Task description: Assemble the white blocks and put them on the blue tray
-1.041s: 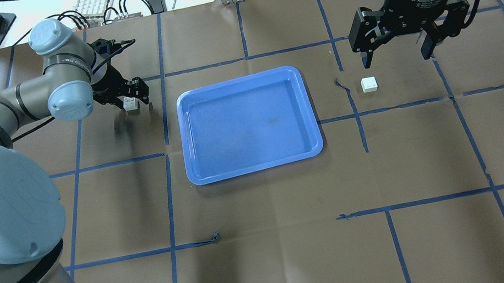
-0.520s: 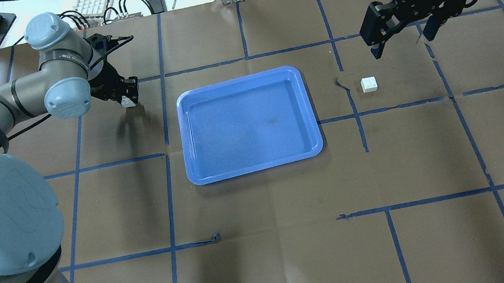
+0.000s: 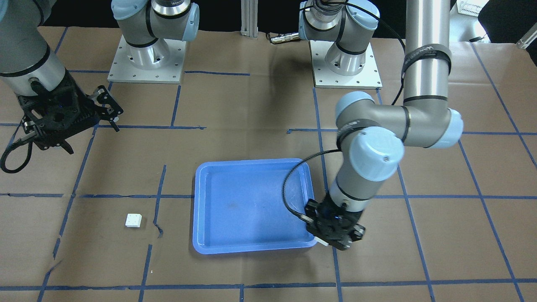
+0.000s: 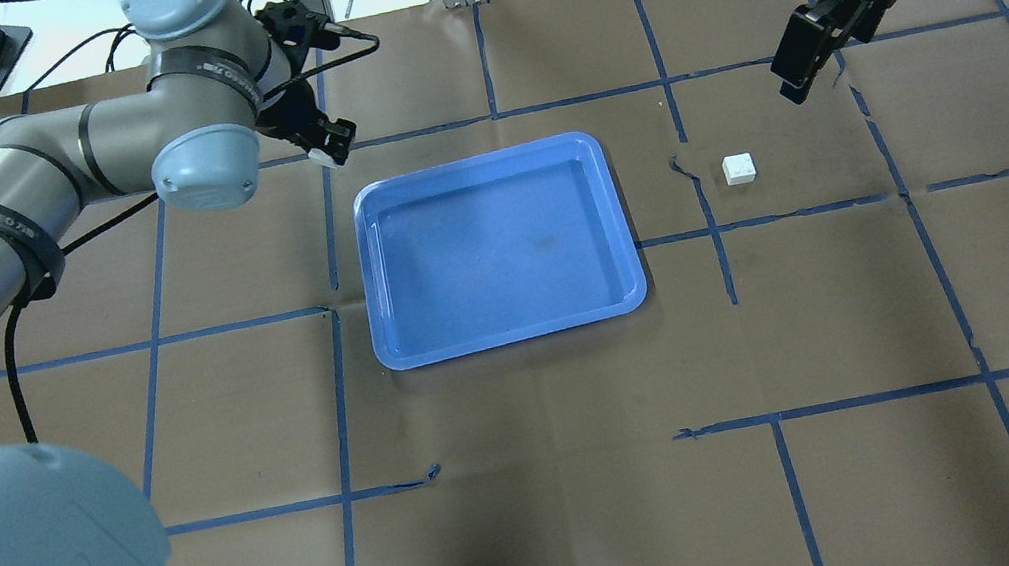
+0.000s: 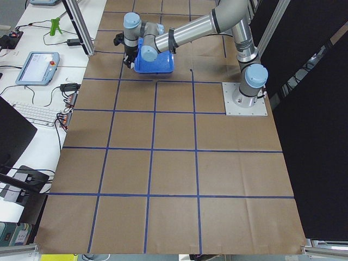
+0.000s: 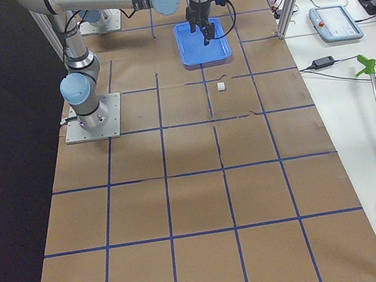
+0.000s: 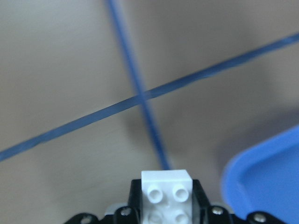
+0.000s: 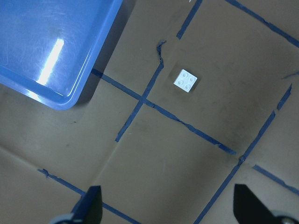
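Matte brown surface (image 4: 536,420), glossy round-cornered blue tray (image 4: 499,248). At its 11 o'clock the left end effector (image 4: 328,149) pinches a studded white block (image 7: 167,196); at 3 o'clock lies the second block (image 4: 739,169), with the right end effector (image 4: 803,69) spread.

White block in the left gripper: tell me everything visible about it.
The white block is a small square brick of smooth white plastic with four round studs on its upper face. It is pinched between the black jaws of the left gripper, which press two opposite sides. Nothing else touches it. It appears to hang above the table, just outside a corner of the blue tray.
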You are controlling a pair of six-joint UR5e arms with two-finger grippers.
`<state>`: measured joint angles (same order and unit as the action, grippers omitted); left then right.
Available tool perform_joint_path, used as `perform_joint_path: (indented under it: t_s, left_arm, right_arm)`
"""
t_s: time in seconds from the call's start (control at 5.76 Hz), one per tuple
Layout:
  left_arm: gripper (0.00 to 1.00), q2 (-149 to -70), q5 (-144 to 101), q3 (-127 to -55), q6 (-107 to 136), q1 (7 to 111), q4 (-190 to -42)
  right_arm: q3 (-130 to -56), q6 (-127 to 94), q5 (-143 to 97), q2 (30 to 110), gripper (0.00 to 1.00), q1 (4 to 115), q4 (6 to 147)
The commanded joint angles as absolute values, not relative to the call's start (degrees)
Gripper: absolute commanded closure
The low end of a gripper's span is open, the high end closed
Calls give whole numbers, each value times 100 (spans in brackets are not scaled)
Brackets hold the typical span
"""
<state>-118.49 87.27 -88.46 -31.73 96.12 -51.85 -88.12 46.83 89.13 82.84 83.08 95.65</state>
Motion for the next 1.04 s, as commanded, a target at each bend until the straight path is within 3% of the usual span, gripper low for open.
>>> perform_joint_path:
  t_s: [0.0,0.35,0.87]
  left_arm:
    - [100,-11725,8902,-9330,-4763,10377,-5255]
    - [100,-11794,8913,-9571,-6374,10607,-5186]
    - [96,-12145,8886,-9615,-6583,10723,-5002]
  right_arm:
    - [-8824,6923,8703,8060,0,8087,9939]
    - [-8842,8660,8316,7805,0,7849,9940]
    - [-8920,10375,7035,7227,0,7410,9940]
